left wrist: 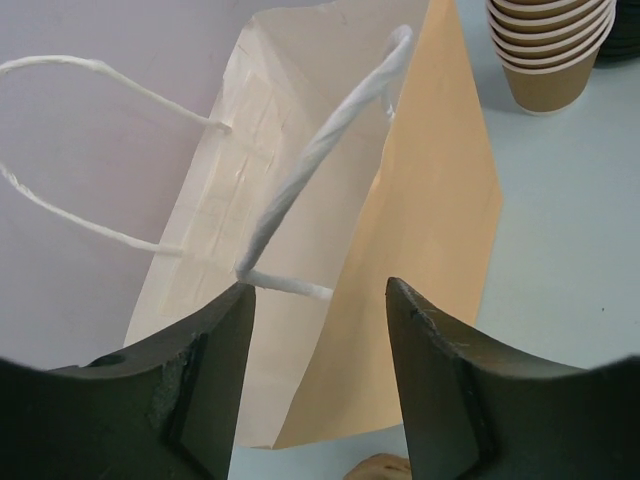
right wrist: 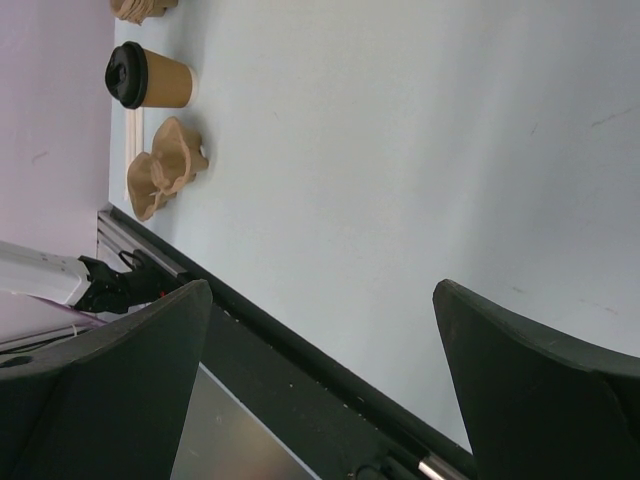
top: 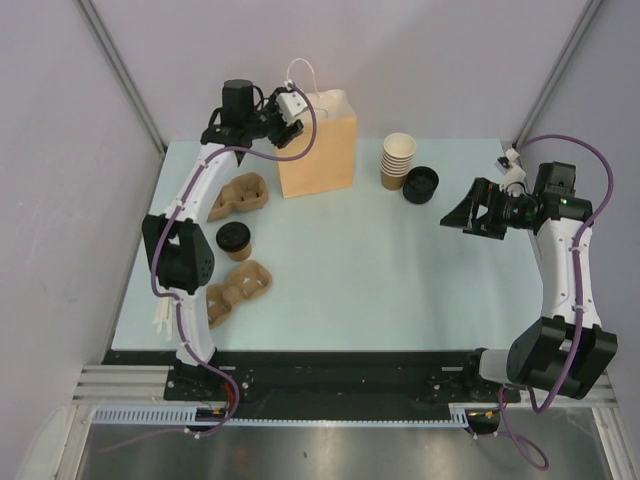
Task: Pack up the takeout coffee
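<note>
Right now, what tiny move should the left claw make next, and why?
Probably ease forward and shut the left claw on the near white handle of the paper bag, to pull it toward the front of the table. The open claw hangs right at that handle, while the takeout coffee stands untouched on the table and the right claw is open and empty.

Nothing readable from where I sit, honestly. The paper bag (top: 318,150) is plain kraft, and I can't make out any print, logo or number on the takeout coffee (top: 235,241) or the stacked cups (top: 397,160).
</note>
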### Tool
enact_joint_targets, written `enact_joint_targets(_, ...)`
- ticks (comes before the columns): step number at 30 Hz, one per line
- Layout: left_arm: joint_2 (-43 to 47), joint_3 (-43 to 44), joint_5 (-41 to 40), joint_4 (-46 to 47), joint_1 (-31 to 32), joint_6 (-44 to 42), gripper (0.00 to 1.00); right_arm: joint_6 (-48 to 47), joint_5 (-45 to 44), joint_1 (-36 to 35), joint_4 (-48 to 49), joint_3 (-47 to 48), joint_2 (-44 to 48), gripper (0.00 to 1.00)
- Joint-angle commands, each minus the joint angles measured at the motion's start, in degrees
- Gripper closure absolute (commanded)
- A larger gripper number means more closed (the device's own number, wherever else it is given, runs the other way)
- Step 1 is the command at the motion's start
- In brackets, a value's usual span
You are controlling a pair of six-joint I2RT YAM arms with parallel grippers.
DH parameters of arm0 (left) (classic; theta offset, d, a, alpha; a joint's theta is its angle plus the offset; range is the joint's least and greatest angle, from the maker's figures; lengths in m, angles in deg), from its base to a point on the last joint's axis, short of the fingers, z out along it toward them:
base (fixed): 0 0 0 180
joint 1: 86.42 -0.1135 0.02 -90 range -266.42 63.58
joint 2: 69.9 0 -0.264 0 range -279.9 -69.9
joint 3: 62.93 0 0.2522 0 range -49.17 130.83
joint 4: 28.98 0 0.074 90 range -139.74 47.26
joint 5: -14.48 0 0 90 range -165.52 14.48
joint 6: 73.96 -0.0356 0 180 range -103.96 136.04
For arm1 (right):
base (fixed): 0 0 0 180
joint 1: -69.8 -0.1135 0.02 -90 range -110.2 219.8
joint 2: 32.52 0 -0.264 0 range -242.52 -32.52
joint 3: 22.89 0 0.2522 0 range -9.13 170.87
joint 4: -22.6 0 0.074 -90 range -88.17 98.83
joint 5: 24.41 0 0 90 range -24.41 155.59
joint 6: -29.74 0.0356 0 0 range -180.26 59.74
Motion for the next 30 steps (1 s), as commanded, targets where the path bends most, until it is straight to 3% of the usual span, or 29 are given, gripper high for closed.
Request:
enact_joint_targets(1,-0.3,3.3,3.0,-0.5,0.7,-2.8,0.45,0.3,1.2,0.2,1.0,0.1,0.4,0.0)
enact_joint_targets(3,-0.3,4.1,3.5,-3.3,0.8,-4.2,0.51,0.3,1.3,0.2,1.2,0.0,0.5,0.0)
enact_joint_targets(5,0.5,4.6,4.6,-7.3,1.1,-5.7,0.69,0.4,1.4,0.3,1.4,0.1,0.7,0.0)
enact_joint_targets(6,1.1,4.3,4.8,-8.0,1.3,-6.9,0.87,0.4,1.4,0.3,1.6,0.1,1.0,0.0)
enact_joint_targets(8,3.5,2.0,5.5,-8.6,1.6,-8.3,1.0,0.5,1.7,0.4,1.9,0.4,1.0,0.0)
enact_joint_targets(15,12.0,-3.4,7.9,-15.2,3.3,-13.0,1.0,-1.4,2.1,0.5,-0.4,4.7,1.5,0.0)
enact_joint_targets(27,35.3,-28.3,18.0,-15.6,6.3,-16.3,1.0,-11.2,-2.6,0.6,-13.7,30.1,-3.2,0.0)
enact_joint_targets(30,41.5,-32.3,25.1,-19.7,6.9,-20.3,1.0,-14.5,-2.3,0.6,-16.2,35.5,-4.0,0.0)
